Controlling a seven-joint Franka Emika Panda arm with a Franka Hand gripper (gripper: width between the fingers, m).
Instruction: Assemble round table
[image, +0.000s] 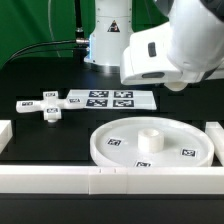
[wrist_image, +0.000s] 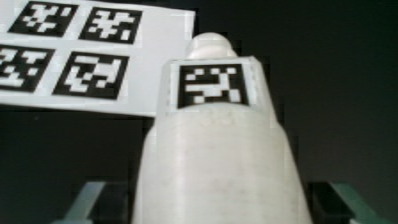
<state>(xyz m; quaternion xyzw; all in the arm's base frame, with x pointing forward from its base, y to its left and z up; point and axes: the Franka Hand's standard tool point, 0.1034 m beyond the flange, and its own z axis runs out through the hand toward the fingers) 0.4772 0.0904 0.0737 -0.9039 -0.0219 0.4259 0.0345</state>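
Observation:
In the wrist view the white cylinder leg (wrist_image: 217, 140) stands between the fingers of my gripper (wrist_image: 217, 208). It reaches away from the camera, with a square tag near its far end and a small stub at the tip. The jaws are shut on its near end. In the exterior view the arm's white wrist housing (image: 165, 45) hides the fingers and most of the leg, above and behind the disc. The large rimmed round disc (image: 100, 150) lies at the front with a raised hub (image: 150, 138) in its middle. The cross-shaped foot (image: 47, 104) lies at the exterior view's left.
The marker board (image: 108, 98) lies behind the disc and shows beyond the leg in the wrist view (wrist_image: 71, 50). White border rails run along the front (image: 60, 180), the exterior view's right (image: 214, 135) and its left (image: 4, 135). The robot base stands at the back.

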